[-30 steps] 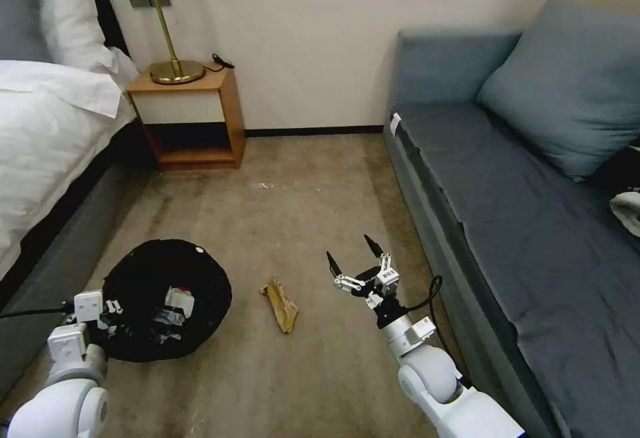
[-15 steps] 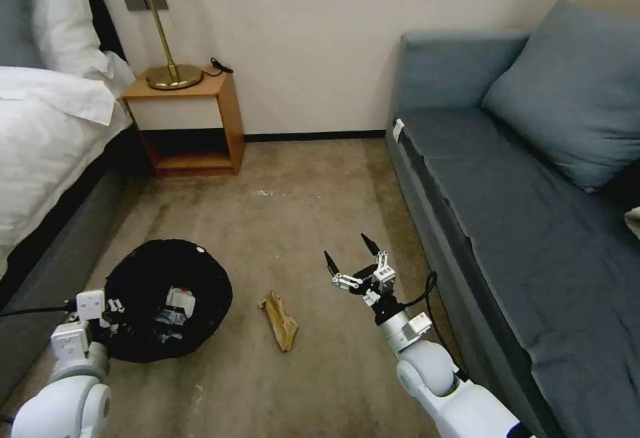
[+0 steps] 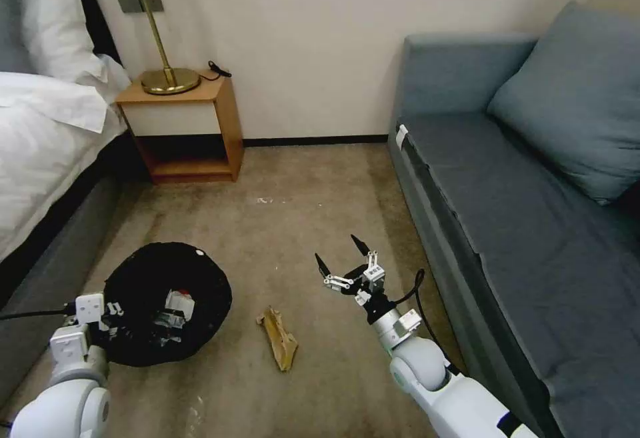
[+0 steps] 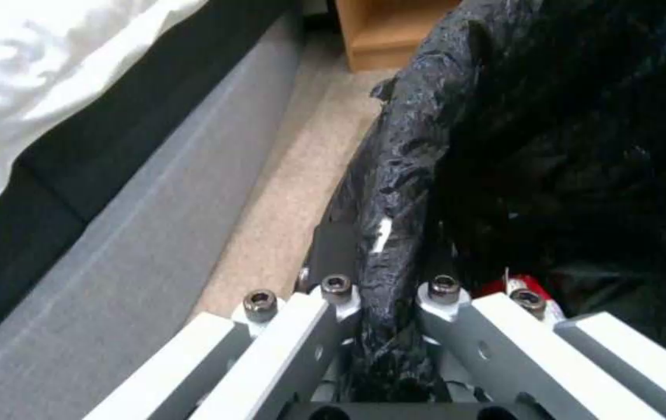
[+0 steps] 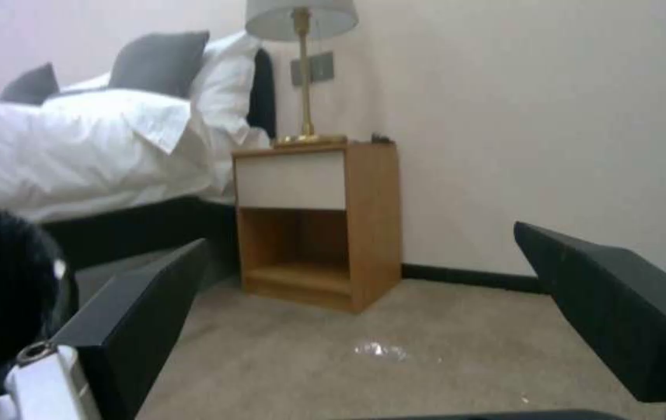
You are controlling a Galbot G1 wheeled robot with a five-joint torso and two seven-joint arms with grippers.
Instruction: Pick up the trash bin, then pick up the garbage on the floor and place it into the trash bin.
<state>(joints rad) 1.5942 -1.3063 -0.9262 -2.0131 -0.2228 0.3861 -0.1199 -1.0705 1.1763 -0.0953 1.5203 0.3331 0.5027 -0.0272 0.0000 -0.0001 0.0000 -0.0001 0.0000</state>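
The trash bin [image 3: 143, 278], lined with a black bag, hangs low at my left. My left gripper [image 3: 112, 310] is shut on its near rim. The left wrist view shows that gripper [image 4: 387, 262] clamped on the crinkly bag edge of the bin [image 4: 566, 146], with a red scrap [image 4: 504, 287] inside. Garbage sits in the bin [image 3: 175, 310], red and white among it. A crumpled brown wrapper [image 3: 280, 339] lies on the carpet between my arms. My right gripper [image 3: 339, 255] hovers open above the carpet, to the right of and beyond the wrapper; the same gripper [image 5: 372, 303] holds nothing.
A bed [image 3: 40, 151] runs along the left, a blue-grey sofa [image 3: 520, 211] along the right. A wooden nightstand [image 3: 183, 128] with a brass lamp [image 3: 163, 78] stands at the far wall. A small pale scrap [image 3: 265, 201] lies on the carpet before it.
The whole view has shifted, so the camera moved; the brown wrapper now lies a little nearer to me. My right gripper stays open and has drifted slightly left. The left keeps its hold.
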